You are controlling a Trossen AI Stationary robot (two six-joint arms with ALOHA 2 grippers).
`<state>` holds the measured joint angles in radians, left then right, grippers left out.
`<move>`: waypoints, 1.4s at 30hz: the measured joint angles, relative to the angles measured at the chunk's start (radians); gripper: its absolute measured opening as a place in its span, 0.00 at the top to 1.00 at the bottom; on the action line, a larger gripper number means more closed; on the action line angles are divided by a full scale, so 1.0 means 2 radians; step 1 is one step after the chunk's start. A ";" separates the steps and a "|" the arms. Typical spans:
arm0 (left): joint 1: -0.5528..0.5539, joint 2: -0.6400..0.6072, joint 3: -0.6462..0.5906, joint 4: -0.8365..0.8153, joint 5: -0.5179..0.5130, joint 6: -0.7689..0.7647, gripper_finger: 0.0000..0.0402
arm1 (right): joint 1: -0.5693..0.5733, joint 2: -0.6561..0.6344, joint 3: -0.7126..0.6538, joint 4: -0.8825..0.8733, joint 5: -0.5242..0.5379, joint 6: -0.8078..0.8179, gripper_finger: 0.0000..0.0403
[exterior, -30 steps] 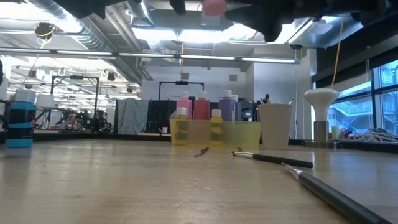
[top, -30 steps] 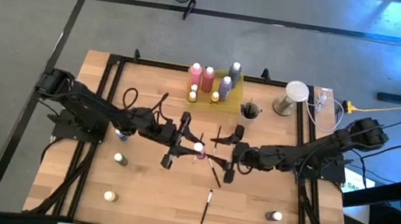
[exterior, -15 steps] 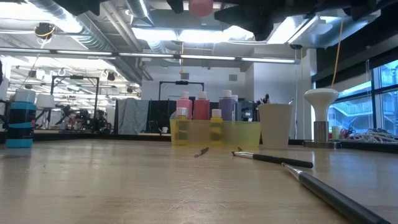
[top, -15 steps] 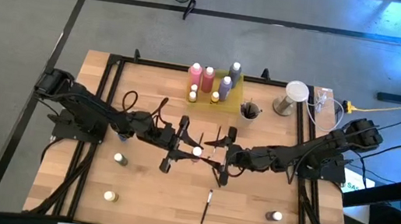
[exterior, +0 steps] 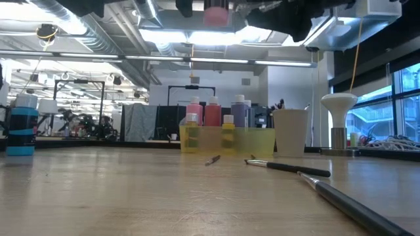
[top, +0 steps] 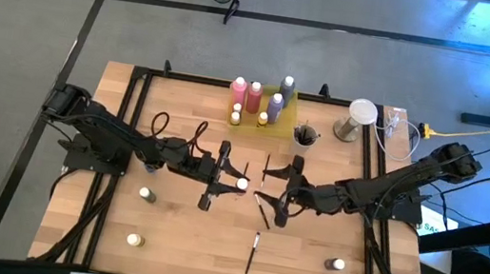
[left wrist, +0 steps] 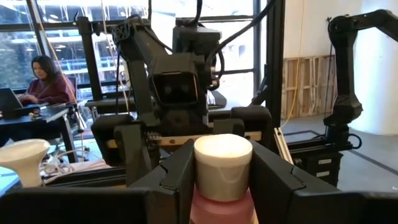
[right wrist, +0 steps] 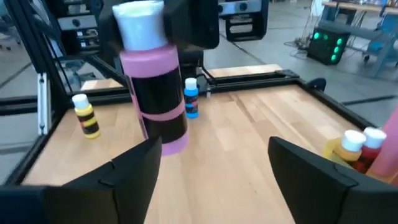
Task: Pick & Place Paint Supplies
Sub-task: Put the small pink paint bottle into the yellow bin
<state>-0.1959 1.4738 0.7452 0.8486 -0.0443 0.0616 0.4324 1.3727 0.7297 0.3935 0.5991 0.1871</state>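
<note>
Above the wooden table's (top: 174, 233) middle, the left gripper (top: 237, 183) clamps a white-capped pink plastic paint bottle (top: 241, 185) aloft; just right, facing it, the right gripper (top: 268, 190) stands wide, holding nothing.

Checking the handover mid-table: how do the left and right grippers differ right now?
The left gripper is shut on the white-capped pink paint bottle, held high above the wooden table; the right gripper faces it open and empty. Both hang at mid-table, close together.
</note>
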 joint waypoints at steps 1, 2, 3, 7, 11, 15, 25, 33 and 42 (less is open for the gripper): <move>0.000 0.000 0.000 0.000 0.000 0.000 0.71 | 0.000 0.000 0.000 0.001 0.000 0.007 0.24; 0.000 0.000 0.000 0.000 0.000 0.000 0.71 | 0.000 0.000 0.000 0.002 -0.001 0.012 0.23; 0.000 0.000 0.000 0.000 -0.002 0.002 0.71 | -0.002 0.001 0.000 0.002 -0.005 0.014 0.22; 0.000 0.000 0.000 0.000 -0.019 0.003 0.71 | -0.008 0.003 0.000 0.018 -0.030 0.013 0.20; 0.000 0.000 0.000 0.011 -0.026 0.007 0.71 | -0.014 0.016 0.000 0.036 -0.031 0.005 0.20; 0.000 0.000 0.000 0.024 -0.028 0.007 0.71 | -0.024 0.036 0.000 0.093 -0.032 0.004 0.20; -0.001 0.000 0.000 0.030 -0.073 0.002 0.71 | -0.040 0.073 0.000 0.179 -0.078 -0.041 0.20; 0.000 0.006 0.000 0.051 -0.091 -0.011 0.71 | -0.048 0.111 0.021 0.197 -0.079 -0.062 0.20; -0.003 0.016 0.000 0.060 -0.093 -0.007 0.71 | -0.049 0.136 0.073 0.126 -0.079 -0.077 0.24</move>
<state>-0.2022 1.5063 0.7456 0.9688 -0.2310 0.0478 0.3347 1.6440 0.8751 0.6464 0.4410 0.0336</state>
